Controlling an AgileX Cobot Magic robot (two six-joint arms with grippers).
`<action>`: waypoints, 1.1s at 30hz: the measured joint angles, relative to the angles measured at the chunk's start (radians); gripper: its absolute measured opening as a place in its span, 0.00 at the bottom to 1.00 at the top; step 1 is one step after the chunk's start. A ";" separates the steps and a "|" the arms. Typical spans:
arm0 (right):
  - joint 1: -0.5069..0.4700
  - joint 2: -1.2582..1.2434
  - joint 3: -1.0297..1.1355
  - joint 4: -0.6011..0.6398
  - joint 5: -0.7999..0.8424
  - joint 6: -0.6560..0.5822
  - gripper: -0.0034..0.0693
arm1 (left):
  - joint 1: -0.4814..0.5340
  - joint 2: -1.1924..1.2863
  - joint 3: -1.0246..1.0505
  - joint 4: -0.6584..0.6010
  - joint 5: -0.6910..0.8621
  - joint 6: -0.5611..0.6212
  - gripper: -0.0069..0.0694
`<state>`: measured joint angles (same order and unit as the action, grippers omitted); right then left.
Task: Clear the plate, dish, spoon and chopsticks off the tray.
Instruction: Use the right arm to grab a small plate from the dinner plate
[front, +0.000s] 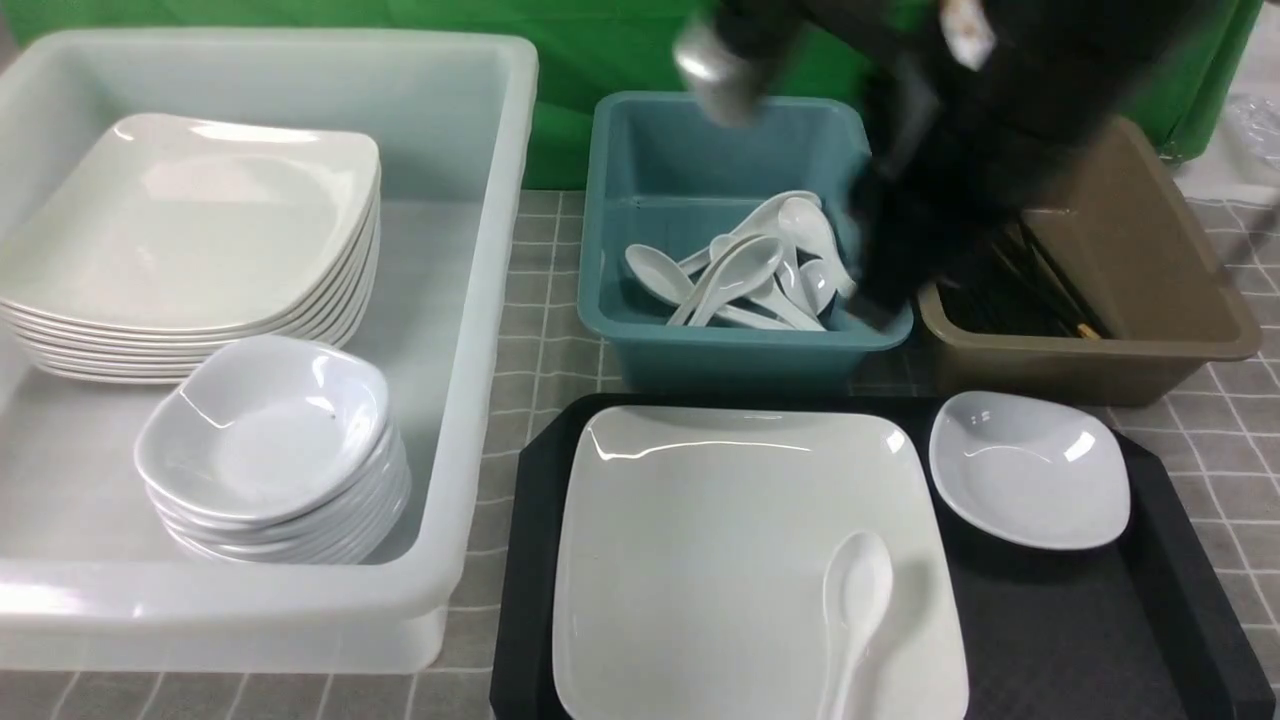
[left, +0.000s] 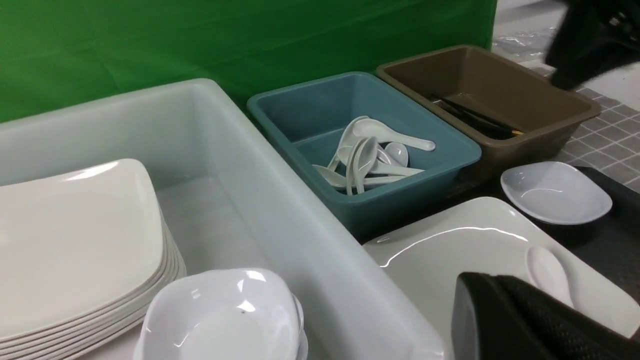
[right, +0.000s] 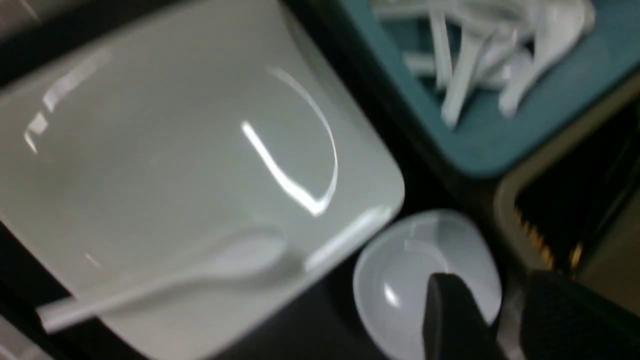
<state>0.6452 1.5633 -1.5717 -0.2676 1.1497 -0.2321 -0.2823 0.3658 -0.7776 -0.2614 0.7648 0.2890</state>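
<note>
text: none readable | white arm patch (front: 966, 32): perhaps label, blurred

Glare streaks the plate (front: 700, 560); right wrist view blurred.

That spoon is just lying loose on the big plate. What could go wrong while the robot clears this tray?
The spoon lies loose on the glossy plate; if the plate is lifted first, it could slide off. The dish sits close beside the plate's corner on the tray, so grabbing one might nudge the other. Both are smooth, so a grip could slip.
</note>
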 joint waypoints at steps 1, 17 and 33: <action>-0.052 -0.030 0.101 -0.001 -0.032 -0.009 0.44 | 0.000 0.006 0.000 -0.004 -0.013 0.001 0.11; -0.308 0.150 0.617 0.002 -0.632 -0.113 0.74 | 0.000 0.015 0.001 -0.016 -0.099 0.029 0.11; -0.289 0.217 0.588 -0.033 -0.725 -0.142 0.30 | 0.000 0.015 0.005 -0.016 -0.061 0.049 0.11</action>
<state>0.3560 1.7804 -0.9840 -0.3005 0.4250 -0.3743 -0.2823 0.3805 -0.7729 -0.2779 0.7033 0.3378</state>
